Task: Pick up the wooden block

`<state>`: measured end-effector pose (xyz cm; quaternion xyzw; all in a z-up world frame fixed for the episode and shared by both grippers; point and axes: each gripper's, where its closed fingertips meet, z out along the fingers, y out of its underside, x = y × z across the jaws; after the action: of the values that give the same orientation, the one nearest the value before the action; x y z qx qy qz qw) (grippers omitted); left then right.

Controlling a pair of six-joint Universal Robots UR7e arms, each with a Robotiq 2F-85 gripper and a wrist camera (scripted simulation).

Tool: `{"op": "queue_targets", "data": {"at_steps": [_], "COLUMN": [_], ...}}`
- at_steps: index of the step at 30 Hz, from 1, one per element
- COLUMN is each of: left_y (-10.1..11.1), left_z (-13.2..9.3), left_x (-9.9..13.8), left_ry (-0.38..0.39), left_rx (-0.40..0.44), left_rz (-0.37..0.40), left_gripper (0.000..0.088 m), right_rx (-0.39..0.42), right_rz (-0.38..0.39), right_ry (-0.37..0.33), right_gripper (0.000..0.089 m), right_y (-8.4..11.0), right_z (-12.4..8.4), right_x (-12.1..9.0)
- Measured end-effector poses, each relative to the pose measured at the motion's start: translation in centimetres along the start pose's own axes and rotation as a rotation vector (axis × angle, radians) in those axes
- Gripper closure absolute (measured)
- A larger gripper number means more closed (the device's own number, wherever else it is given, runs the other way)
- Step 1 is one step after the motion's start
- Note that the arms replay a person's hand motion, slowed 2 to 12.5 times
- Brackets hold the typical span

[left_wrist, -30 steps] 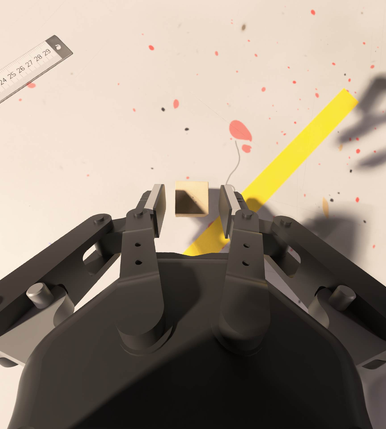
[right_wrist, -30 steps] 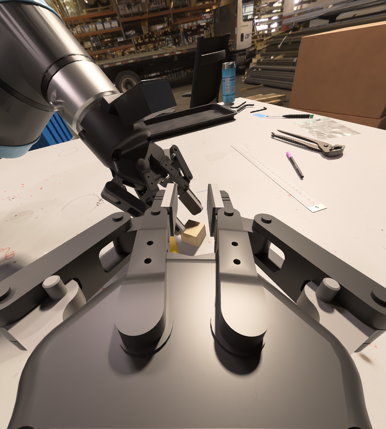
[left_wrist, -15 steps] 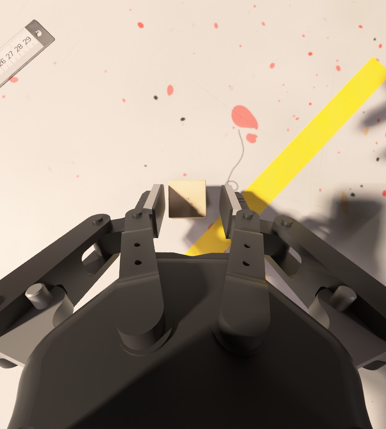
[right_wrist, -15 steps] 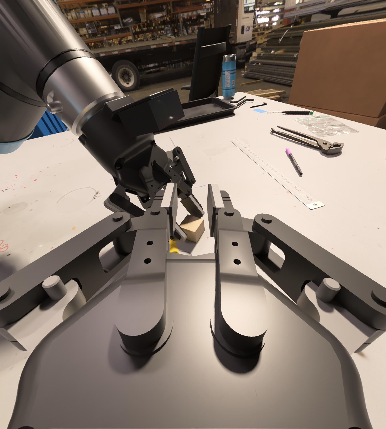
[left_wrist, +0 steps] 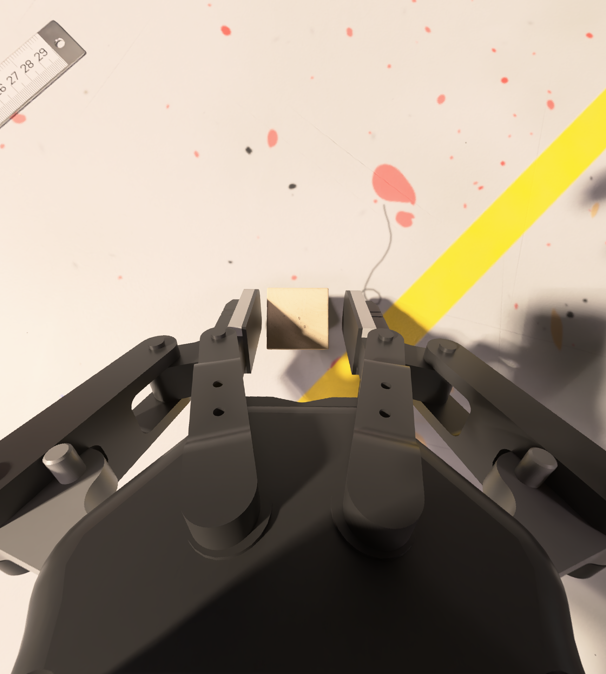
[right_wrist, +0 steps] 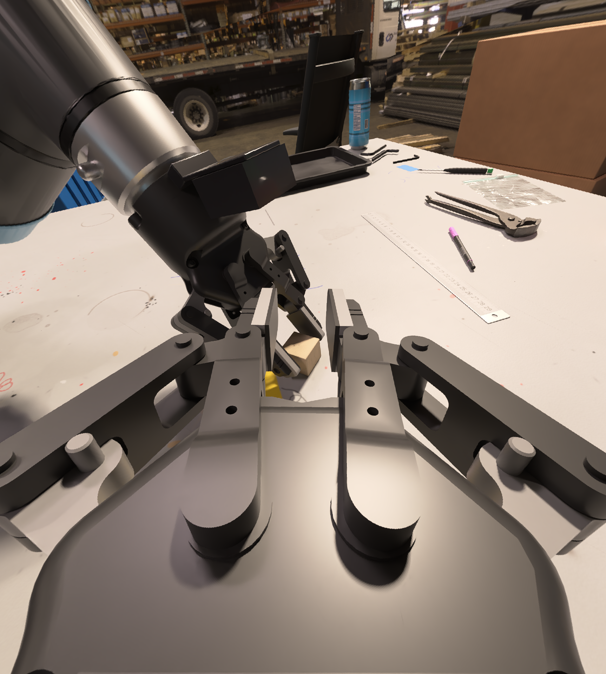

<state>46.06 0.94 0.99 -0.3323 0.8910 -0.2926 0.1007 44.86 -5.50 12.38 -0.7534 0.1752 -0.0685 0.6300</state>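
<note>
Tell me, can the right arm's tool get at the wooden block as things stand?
Probably not cleanly. The left tool straddles the wooden block, its fingers flanking both sides, and sits between the block and the right tool, which is open, set back and empty.

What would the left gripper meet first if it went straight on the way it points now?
Probably the table. The left gripper points down with the block between its open fingers, apart from both, so the fingertips should pass beside the block.

Paint-flecked table (right_wrist: 385, 364) bears block (left_wrist: 297, 318), ruler (right_wrist: 436, 266), pliers (right_wrist: 484, 215)
</note>
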Motion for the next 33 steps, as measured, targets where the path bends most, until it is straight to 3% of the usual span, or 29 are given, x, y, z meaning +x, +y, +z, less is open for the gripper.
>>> {"op": "queue_targets", "data": {"at_steps": [8, 23, 29, 33], "left_y": [0.0, 0.1, -0.4, -1.1], "left_z": [0.0, -0.2, -0.6, -1.2], "left_x": [-0.2, -0.1, -0.5, -0.3], "left_ry": [-0.013, -0.007, -0.006, 0.040], "left_rx": [-0.001, 0.004, 0.049, 0.105], "left_rz": [-0.003, 0.001, -0.025, -0.063], "left_gripper": [0.0601, 0.0601, 0.0601, 0.0601], "right_rx": [0.004, 0.004, 0.001, 0.000], "right_rz": [0.009, 0.017, 0.020, 0.019], "right_ry": [-0.002, 0.000, -0.003, -0.006], "right_gripper": [0.0656, 0.0663, 0.0663, 0.0663], "right_y": [0.0, 0.1, 0.2, 0.2], "right_z": [-0.1, -0.1, -0.1, 0.0], "right_x": [0.1, 0.2, 0.2, 0.1]}}
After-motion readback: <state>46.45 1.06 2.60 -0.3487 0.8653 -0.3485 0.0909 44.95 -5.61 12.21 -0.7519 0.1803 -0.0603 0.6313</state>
